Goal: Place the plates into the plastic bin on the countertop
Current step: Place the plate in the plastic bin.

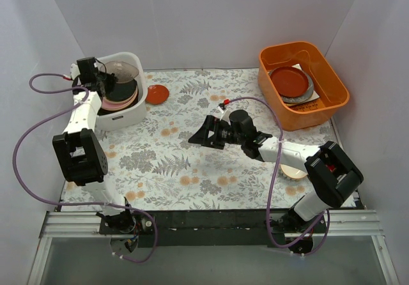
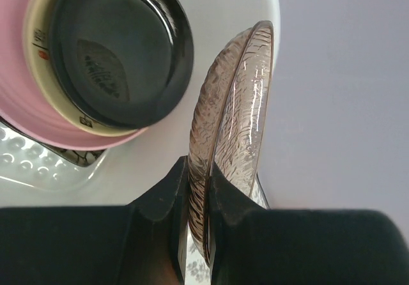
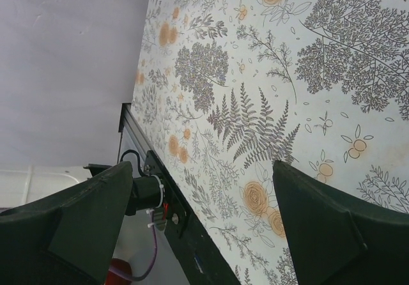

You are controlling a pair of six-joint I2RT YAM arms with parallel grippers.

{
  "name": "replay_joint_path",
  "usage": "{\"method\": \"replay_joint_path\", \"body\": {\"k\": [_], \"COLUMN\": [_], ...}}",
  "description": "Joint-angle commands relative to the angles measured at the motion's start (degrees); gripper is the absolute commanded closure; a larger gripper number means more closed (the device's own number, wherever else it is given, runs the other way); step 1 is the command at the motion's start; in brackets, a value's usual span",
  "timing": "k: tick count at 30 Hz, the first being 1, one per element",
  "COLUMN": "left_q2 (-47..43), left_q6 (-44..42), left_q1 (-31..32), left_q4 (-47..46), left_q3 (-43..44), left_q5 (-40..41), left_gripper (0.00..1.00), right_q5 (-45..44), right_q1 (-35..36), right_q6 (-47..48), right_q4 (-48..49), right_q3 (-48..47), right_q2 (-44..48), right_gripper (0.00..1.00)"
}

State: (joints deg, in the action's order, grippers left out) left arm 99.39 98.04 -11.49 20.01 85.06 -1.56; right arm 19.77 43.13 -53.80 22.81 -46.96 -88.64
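My left gripper (image 1: 101,75) (image 2: 199,181) is shut on the rim of a brownish patterned glass plate (image 1: 123,69) (image 2: 238,93), holding it on edge above the white plastic bin (image 1: 135,110) (image 2: 217,4). Inside the bin lies a stack with a black plate (image 2: 118,48) on a cream one and a pink plate (image 2: 25,115) beneath. A small orange-red plate (image 1: 157,94) rests on the countertop (image 1: 192,170) just right of the bin. My right gripper (image 1: 195,138) (image 3: 203,170) hangs open over the middle of the countertop (image 3: 307,74), nothing between its fingers. A beige plate (image 1: 294,172) lies partly hidden under the right arm.
An orange tub (image 1: 332,80) at the back right holds a red plate (image 1: 289,79) on other dishes. Grey walls close in the back and both sides. The black rail (image 1: 211,218) runs along the near edge.
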Motion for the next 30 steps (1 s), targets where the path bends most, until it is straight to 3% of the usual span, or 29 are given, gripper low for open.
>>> {"method": "replay_joint_path", "body": {"k": [1,10,19,21,22,25,30], "left_q2": [2.5,9.9,15.6,16.5,17.2,17.8,17.6], "left_q6": [4.4,6.5,1.5,0.4,0.1,-0.2,-2.0], "left_q1": [-0.1,-0.3,-0.4,-0.3,-0.4,-0.4,0.1], "left_q4": [3.1,2.0,2.4,2.6,2.6,2.5,3.4], "left_q3": [2.9,6.2,10.5,11.4,11.5,11.5,12.5], "left_q5": [7.9,5.3,7.7,7.2,6.9,7.0,10.0], "left_gripper": [1.00,1.00,0.99,0.88,0.77,0.61,0.46], "right_q5": [1.9,3.0,3.3,3.6,3.7,3.7,3.6], "right_q1": [-0.2,-0.3,-0.5,-0.5,-0.5,-0.7,-1.2], "right_q6": [0.4,1.3,2.2,2.2,2.3,2.7,2.6], "right_q4": [2.7,1.7,0.6,0.3,0.2,-0.3,-0.3], "right_q3": [-0.6,-1.3,-2.2,-2.3,-2.3,-2.3,-1.9], "right_q2": [-1.0,-1.3,-2.2,-2.4,-2.5,-2.2,-1.9], "right_gripper": [0.02,0.02,0.02,0.02,0.02,0.02,0.02]}}
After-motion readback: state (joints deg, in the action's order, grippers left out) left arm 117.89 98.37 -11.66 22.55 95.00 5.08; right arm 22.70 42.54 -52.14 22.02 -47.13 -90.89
